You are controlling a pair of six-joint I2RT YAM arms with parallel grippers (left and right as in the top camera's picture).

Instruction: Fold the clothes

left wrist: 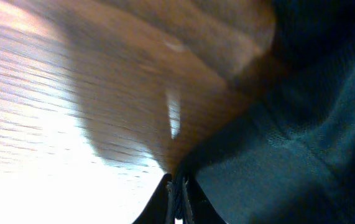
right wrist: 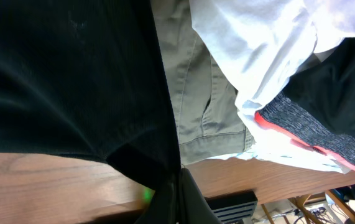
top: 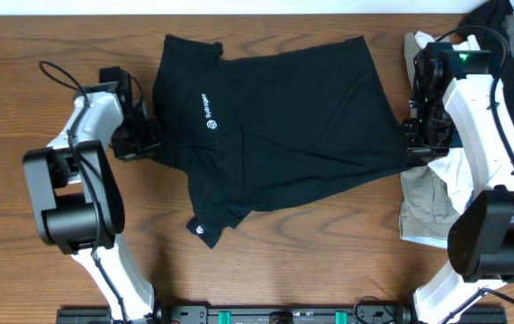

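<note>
Black polo shirt [top: 284, 117] lies spread on the wooden table [top: 22, 36]. The left gripper [top: 154, 137] and right gripper [top: 412, 142] each pinch an edge tight. A thin pinch could slip when lifting, dropping the shirt crooked.

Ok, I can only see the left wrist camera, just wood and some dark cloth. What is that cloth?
Observer: It's a black polo shirt spread out, with white lettering on the chest.
Operator: And what's at its other end?
Observer: The right gripper is there, shut on the shirt's bottom edge.
Operator: Is there other stuff around?
Observer: Yes, a pile of white and beige clothes lies just past that gripper.
</note>
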